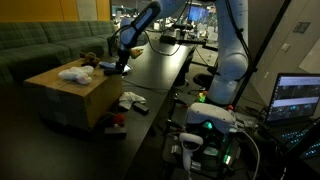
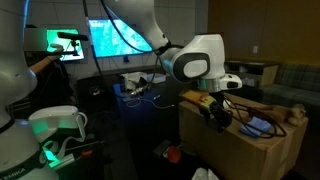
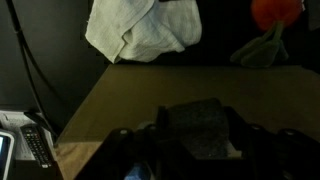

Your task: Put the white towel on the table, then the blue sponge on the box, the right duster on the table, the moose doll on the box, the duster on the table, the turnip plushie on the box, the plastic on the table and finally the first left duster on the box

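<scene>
The tan cardboard box (image 1: 62, 95) stands on the long black table (image 1: 165, 70). On its top lie a white thing (image 3: 138, 30) (image 1: 74, 73), the brown moose doll and the blue sponge (image 2: 258, 125). My gripper (image 3: 198, 132) (image 1: 122, 64) (image 2: 215, 112) hangs over the box's edge on the table side. It is shut on a dark grey duster (image 3: 200, 122) held between the fingers, just above the box top. An orange turnip plushie with green leaves lies low by the box's foot.
A crumpled white piece (image 1: 130, 98) lies on the near end of the table. A green sofa (image 1: 40, 45) runs behind the box. Cables and a remote (image 3: 35, 145) lie below the box's edge. Lit screens (image 2: 120, 38) and a laptop (image 1: 298, 98) stand by the robot base.
</scene>
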Motion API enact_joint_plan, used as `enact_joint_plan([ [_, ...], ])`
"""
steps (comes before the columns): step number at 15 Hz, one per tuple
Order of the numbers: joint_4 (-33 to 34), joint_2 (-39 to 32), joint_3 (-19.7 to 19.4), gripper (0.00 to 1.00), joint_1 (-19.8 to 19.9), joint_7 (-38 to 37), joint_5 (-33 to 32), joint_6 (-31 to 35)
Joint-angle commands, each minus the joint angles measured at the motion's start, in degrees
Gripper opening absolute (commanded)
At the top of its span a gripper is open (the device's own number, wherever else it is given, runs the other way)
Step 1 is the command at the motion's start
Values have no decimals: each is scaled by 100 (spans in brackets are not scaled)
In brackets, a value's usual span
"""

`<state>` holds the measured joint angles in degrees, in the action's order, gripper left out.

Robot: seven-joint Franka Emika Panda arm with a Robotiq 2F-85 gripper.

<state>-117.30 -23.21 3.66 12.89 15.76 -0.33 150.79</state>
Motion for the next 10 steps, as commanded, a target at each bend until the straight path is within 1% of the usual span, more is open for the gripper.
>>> enact_joint_plan([
  [1, -745, 630, -135, 34, -41, 174, 125, -40],
  [6, -1370, 1052, -220, 34, -86, 307, 129, -125],
  [10, -1693, 1176, -251, 34, -213, 303, 23, -202],
])
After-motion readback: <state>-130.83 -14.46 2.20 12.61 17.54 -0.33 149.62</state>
